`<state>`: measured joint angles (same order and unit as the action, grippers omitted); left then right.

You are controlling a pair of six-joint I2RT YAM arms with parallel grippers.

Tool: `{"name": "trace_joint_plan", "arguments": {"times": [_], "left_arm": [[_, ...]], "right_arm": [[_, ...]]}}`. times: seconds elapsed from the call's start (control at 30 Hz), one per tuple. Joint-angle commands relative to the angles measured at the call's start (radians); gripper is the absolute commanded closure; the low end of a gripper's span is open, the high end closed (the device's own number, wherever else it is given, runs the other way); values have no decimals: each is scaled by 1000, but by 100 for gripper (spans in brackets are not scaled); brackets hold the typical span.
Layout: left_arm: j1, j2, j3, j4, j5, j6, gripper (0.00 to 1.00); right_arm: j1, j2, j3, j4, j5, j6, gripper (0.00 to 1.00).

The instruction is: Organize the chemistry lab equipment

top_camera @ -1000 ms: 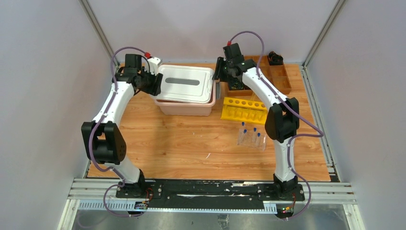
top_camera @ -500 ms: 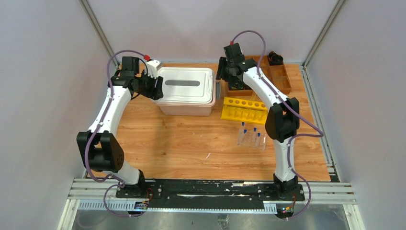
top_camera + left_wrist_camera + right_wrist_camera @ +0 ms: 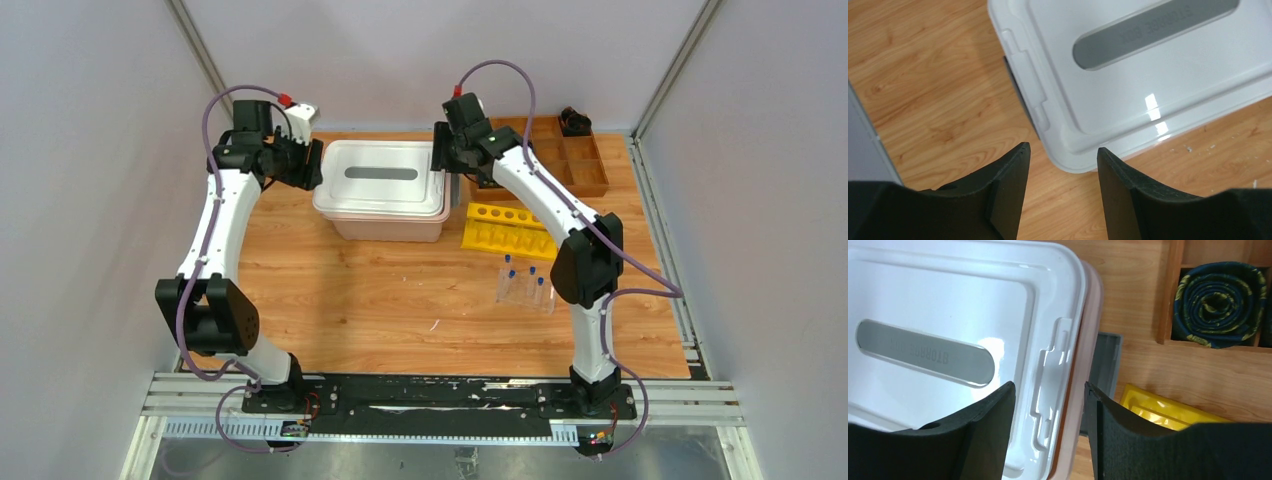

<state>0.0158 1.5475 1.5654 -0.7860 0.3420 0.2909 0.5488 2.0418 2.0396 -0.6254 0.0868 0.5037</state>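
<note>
bracketing the white storage box [image 3: 385, 215] at both ends, so the step in hand looks like getting its lid [image 3: 1173, 75] on. lid is on but shifted left, not seated.

left gripper [image 3: 1063, 155]: jaws apart, nothing between them, hanging over the lid's left near corner, just off the left latch tab [image 3: 1028, 85].
right gripper [image 3: 1048, 390]: jaws apart, empty, straddling the right latch tab [image 3: 1050, 365] from above. grey clip [image 3: 1105, 360] at that end looks swung out from the box wall. the left one is mostly hidden under the rim, can't tell.

task items: blue-capped tubes [image 3: 520, 272] stand in the clear tube rack [image 3: 525, 290] on the table [image 3: 350, 310], right of centre, near the right arm and well apart from both grippers. yellow rack [image 3: 508, 230] sits between that and the box. wooden tray [image 3: 590, 170] is at the far right, with a coiled bundle [image 3: 1218, 305] in one compartment. funnel, jar and triangle aren't visible.

next move, my read: each side drops onto its tab or rim, then both shift the lid right and press it into place. uneven push risks dragging the box into the yellow rack.
</note>
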Motion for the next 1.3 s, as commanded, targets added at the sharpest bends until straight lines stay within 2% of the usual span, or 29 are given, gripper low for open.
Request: {"name": "trace_joint_plan", "arguments": {"times": [0.0,0.27,0.53,0.77,1.07,1.27], "left_arm": [[30,26,1,21,-101,9,43],[49,38,-101,138,-272,100,42],[49,79,-110,156,-254,82,43],[50,57,-69,135,-226,86,43],[19,36,-71,116,-189,71,43],[-35,36,-58,116,-182,50,41]], "right_arm": [[28,29,41,-40,44,-28,42],[55,76,73,-80,83,-59,40],[56,109,84,-131,112,-83,42],[42,91,69,-123,75,-112,59],[24,84,51,-129,2,-143,63],[11,63,8,-128,-2,-148,61]]}}
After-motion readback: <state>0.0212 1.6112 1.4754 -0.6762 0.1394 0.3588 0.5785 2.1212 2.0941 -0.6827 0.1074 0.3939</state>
